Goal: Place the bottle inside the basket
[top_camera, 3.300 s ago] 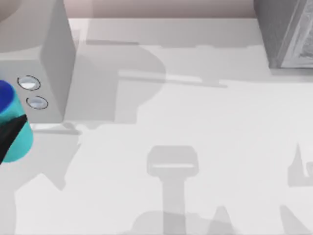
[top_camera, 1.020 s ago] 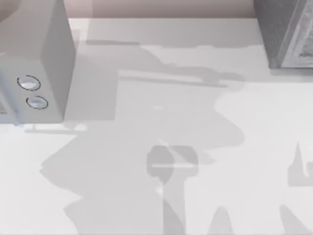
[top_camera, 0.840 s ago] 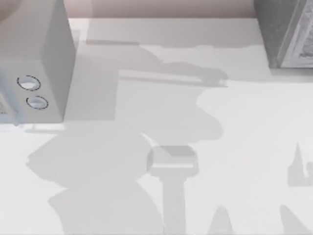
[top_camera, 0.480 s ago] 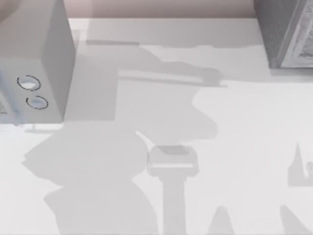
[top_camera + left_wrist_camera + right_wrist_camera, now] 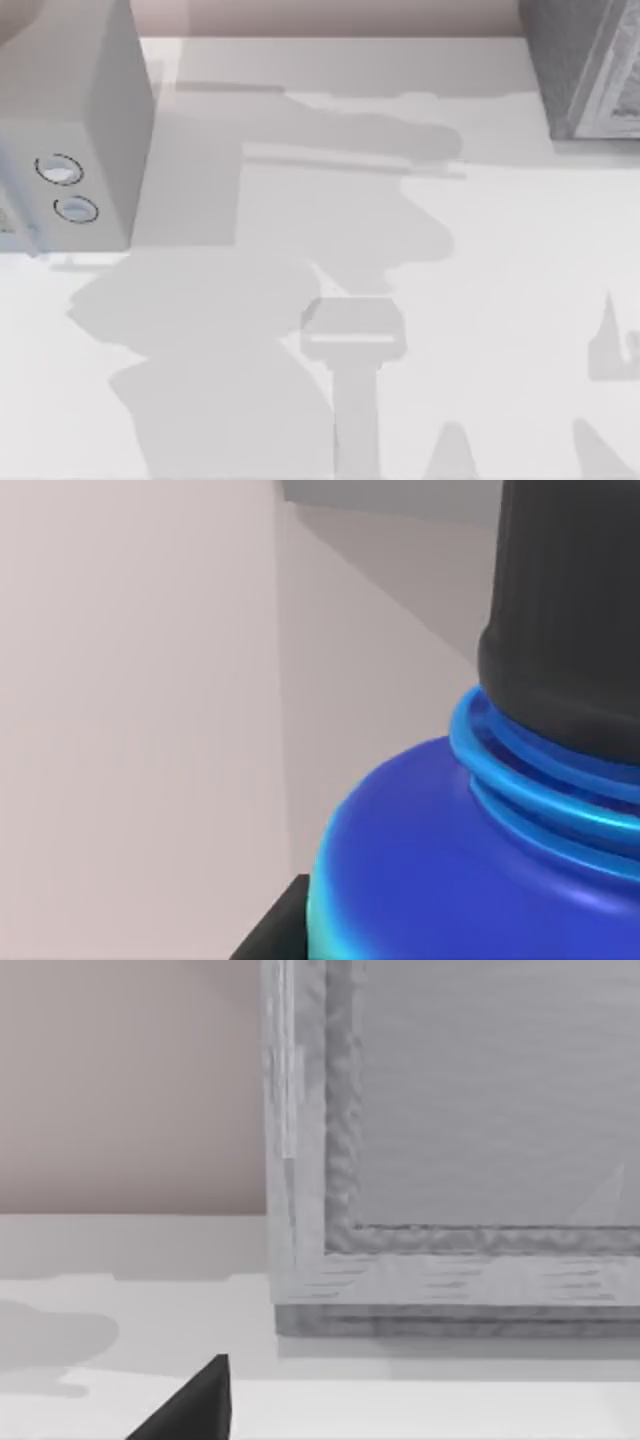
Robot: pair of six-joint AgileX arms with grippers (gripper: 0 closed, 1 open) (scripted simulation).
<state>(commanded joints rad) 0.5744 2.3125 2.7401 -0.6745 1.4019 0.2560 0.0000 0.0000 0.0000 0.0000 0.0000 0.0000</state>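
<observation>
A pale tabletop is seen from above, backed by a pinkish wall along its far edge. Broad soft shadows are cast across the middle and left of the surface. At the top view's left stands a light grey box with two round rings on its front face. At the far right corner, part of a grey textured box is seen, resting on the tabletop.

In the left wrist view the bottle is seen very close. Its dark blue shoulder, a stack of lighter blue rings at the neck and its black cap are shown, with a trace of cyan at the lower edge of the shoulder. A dark piece of the left hand is seen pressed against the side of the bottle. The left hand is clenched on the bottle. Behind the bottle a plain pale surface and a pale corner are seen.

In the right wrist view a black fingertip of the right hand is seen above the tabletop, just short of the grey textured box, with the pinkish wall beyond. Whether the right hand is released or clenched cannot be told.
</observation>
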